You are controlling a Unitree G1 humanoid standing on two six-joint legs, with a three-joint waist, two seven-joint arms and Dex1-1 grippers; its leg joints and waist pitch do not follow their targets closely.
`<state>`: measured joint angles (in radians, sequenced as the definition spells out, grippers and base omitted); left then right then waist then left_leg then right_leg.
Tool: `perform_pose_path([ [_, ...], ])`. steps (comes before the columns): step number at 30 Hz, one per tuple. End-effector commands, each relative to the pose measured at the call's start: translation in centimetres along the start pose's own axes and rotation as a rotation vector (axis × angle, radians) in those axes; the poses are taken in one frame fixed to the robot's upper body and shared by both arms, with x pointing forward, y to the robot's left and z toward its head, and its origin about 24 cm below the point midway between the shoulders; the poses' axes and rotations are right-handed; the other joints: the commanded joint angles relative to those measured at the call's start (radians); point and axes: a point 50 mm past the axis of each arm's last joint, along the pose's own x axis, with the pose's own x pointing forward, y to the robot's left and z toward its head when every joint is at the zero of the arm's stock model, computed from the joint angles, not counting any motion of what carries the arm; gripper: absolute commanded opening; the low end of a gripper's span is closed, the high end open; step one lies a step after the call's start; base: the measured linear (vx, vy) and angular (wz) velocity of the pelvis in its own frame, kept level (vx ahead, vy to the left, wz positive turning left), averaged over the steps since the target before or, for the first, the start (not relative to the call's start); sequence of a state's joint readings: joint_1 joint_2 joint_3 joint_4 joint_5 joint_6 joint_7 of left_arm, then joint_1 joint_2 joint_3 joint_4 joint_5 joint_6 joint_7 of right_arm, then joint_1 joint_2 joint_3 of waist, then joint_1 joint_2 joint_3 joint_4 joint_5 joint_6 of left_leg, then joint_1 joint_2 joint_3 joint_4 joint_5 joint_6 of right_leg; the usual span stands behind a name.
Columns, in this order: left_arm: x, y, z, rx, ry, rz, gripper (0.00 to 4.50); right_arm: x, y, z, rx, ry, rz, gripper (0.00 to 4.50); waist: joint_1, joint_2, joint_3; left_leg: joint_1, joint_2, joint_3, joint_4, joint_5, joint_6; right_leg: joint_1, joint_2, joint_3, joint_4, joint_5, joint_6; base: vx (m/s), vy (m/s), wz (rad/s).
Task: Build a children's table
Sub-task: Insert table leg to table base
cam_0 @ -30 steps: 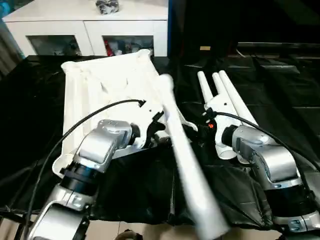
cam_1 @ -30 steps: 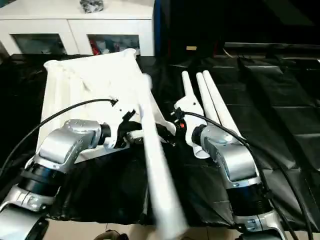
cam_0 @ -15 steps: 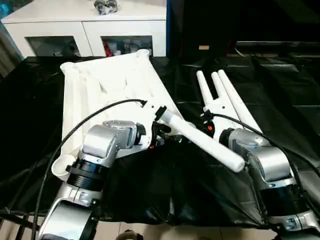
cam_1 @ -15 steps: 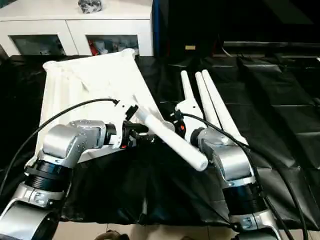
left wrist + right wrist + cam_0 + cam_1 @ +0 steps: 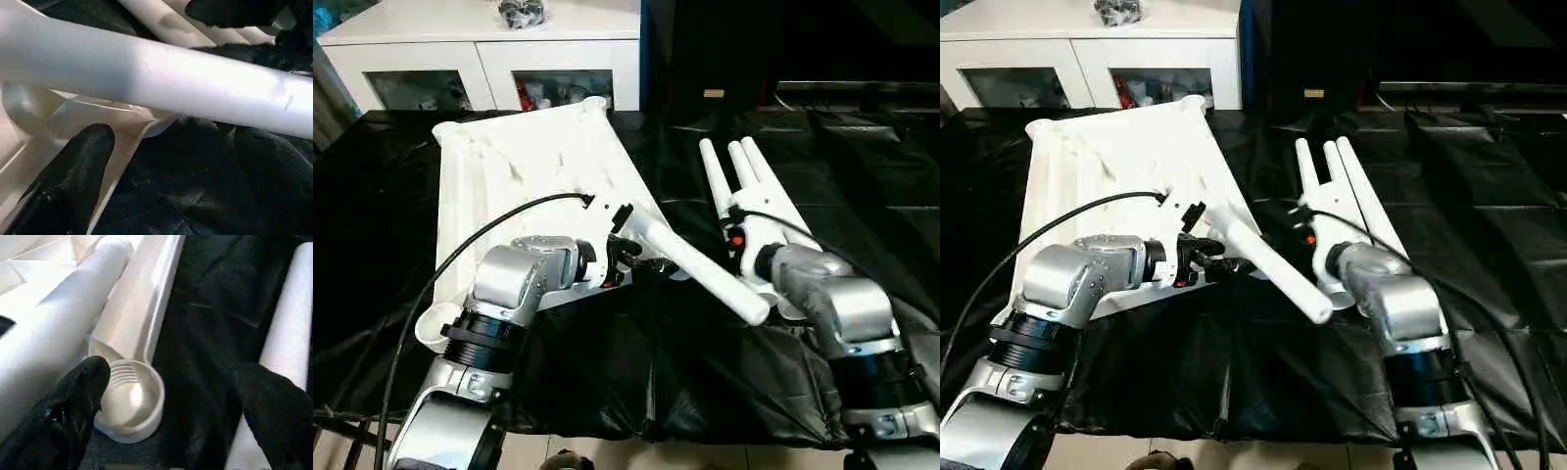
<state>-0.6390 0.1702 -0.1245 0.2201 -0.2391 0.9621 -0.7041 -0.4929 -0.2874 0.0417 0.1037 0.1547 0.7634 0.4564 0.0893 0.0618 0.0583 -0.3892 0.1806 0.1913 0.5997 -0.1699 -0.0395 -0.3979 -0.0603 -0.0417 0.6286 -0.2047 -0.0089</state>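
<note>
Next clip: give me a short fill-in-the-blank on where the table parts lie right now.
1. The tabletop lies with its ribbed ______ facing up.
2. Beside the right gripper, ______ legs lie side by side on the black cloth.
3. One leg slants out from the tabletop's near corner, next to the ______ gripper.
4. Behind the tabletop stands a white ______ with glass doors.

Missing words: underside; three; left; cabinet
</note>
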Motion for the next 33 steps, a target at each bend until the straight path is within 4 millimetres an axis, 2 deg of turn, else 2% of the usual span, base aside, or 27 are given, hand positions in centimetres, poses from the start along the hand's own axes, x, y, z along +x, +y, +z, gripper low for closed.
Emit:
perform_pose_path([
  [1, 0.0, 0.1, 0.6, 0.008, -0.021, 0.022, 4.44, 0.1, -0.6, 0.5, 0.002, 0.002, -0.034, 4.5, 0.001, -0.008, -0.075, 0.018, 0.035, -0.026, -0.057, -0.14, 0.009, 0.05, -0.071, 0.04, -0.083, -0.123, -0.201, 0.0, 0.0, 0.0],
  [7, 0.4, 0.1, 0.3, 0.0, -0.019, 0.025, 4.44, 0.1, -1.2, 0.9, 0.035, -0.01, -0.052, 4.5, 0.002, -0.008, -0.075, 0.017, 0.034, -0.025, -0.056, -0.138, 0.013, 0.052, -0.071, 0.041, -0.086, -0.126, -0.198, 0.0, 0.0, 0.0],
  [8, 0.7, 0.2, 0.0, 0.003, -0.007, 0.039, 4.44, 0.0, -1.4, 1.1, 0.038, -0.018, -0.06, 4.5, 0.001, -0.005, -0.075, 0.018, 0.034, -0.026, -0.056, -0.139, 0.012, 0.051, -0.07, 0.039, -0.085, -0.121, -0.199, 0.0, 0.0, 0.0],
  [10, 0.8, 0.3, -0.1, 0.0, -0.004, 0.042, 4.44, 0.0, -1.6, 1.3, 0.034, -0.021, -0.061, 4.5, 0.001, -0.006, -0.075, 0.018, 0.034, -0.026, -0.057, -0.141, 0.011, 0.052, -0.07, 0.039, -0.084, -0.12, -0.199, 0.0, 0.0, 0.0],
  [11, 0.9, 0.4, -0.2, 0.001, -0.001, 0.048, 4.44, -0.1, -1.7, 1.4, 0.03, -0.027, -0.058, 4.5, 0.001, -0.002, -0.076, 0.018, 0.035, -0.026, -0.056, -0.143, 0.011, 0.052, -0.07, 0.039, -0.084, -0.12, -0.2, 0.0, 0.0, 0.0],
  [13, 0.9, 0.4, -0.3, 0.007, 0.004, 0.053, 4.44, -0.1, -1.7, 1.7, 0.037, -0.046, -0.042, 4.5, 0.001, -0.004, -0.076, 0.018, 0.035, -0.026, -0.056, -0.144, 0.012, 0.053, -0.071, 0.04, -0.085, -0.116, -0.2, 0.0, 0.0, 0.0],
  [18, 1.0, 0.5, -0.3, 0.006, 0.002, 0.055, 4.44, -0.5, -0.1, 2.7, -0.011, -0.089, 0.12, 4.5, 0.003, -0.005, -0.076, 0.016, 0.037, -0.027, -0.056, -0.137, 0.026, 0.055, -0.07, 0.039, -0.082, -0.09, -0.204, 0.0, 0.0, 0.0],
  [19, 0.9, 0.6, -0.3, 0.009, 0.003, 0.059, 4.44, -0.5, 0.6, 2.6, -0.031, -0.073, 0.171, 4.5, 0.002, -0.009, -0.076, 0.016, 0.037, -0.027, -0.056, -0.136, 0.029, 0.055, -0.07, 0.039, -0.082, -0.087, -0.206, 0.0, 0.0, 0.0],
  [21, 0.9, 0.7, -0.3, 0.01, 0.004, 0.061, 4.44, -0.5, 1.1, 2.5, -0.039, -0.061, 0.205, 4.5, 0.003, -0.006, -0.075, 0.016, 0.037, -0.027, -0.056, -0.136, 0.031, 0.054, -0.072, 0.039, -0.082, -0.095, -0.208, 0.0, 0.0, 0.0],
  [22, 0.9, 0.7, -0.3, 0.012, 0.005, 0.062, 4.44, -0.4, 1.5, 2.5, -0.042, -0.053, 0.226, 4.5, 0.002, -0.01, -0.075, 0.017, 0.037, -0.026, -0.056, -0.139, 0.032, 0.054, -0.072, 0.039, -0.083, -0.1, -0.209, 0.0, 0.0, 0.0],
  [27, 0.9, 0.7, -0.5, 0.021, 0.011, 0.063, 4.44, 0.3, 2.4, 1.8, -0.049, -0.002, 0.274, 4.5, 0.003, -0.008, -0.074, 0.018, 0.039, -0.027, -0.058, -0.148, 0.019, 0.051, -0.073, 0.04, -0.085, -0.133, -0.206, 0.0, 0.0, 0.0],
  [29, 0.9, 0.8, -0.5, 0.029, 0.013, 0.066, 4.44, 0.7, 2.3, 1.3, -0.065, 0.038, 0.257, 4.5, 0.003, -0.013, -0.074, 0.016, 0.038, -0.026, -0.057, -0.144, 0.019, 0.052, -0.074, 0.04, -0.085, -0.131, -0.207, 0.0, 0.0, 0.0],
  [31, 0.9, 0.8, -0.5, 0.035, 0.014, 0.067, 4.44, 0.9, 2.2, 0.9, -0.077, 0.066, 0.245, 4.5, 0.003, -0.011, -0.074, 0.017, 0.038, -0.027, -0.057, -0.145, 0.015, 0.05, -0.074, 0.04, -0.086, -0.141, -0.207, 0.0, 0.0, 0.0],
  [33, 0.8, 0.9, -0.6, 0.04, 0.017, 0.065, 4.44, 1.5, 1.7, 0.1, -0.14, 0.143, 0.194, 4.5, 0.003, -0.015, -0.076, 0.015, 0.037, -0.027, -0.056, -0.125, 0.013, 0.05, -0.074, 0.039, -0.081, -0.125, -0.21, 0.0, 0.0, 0.0],
])
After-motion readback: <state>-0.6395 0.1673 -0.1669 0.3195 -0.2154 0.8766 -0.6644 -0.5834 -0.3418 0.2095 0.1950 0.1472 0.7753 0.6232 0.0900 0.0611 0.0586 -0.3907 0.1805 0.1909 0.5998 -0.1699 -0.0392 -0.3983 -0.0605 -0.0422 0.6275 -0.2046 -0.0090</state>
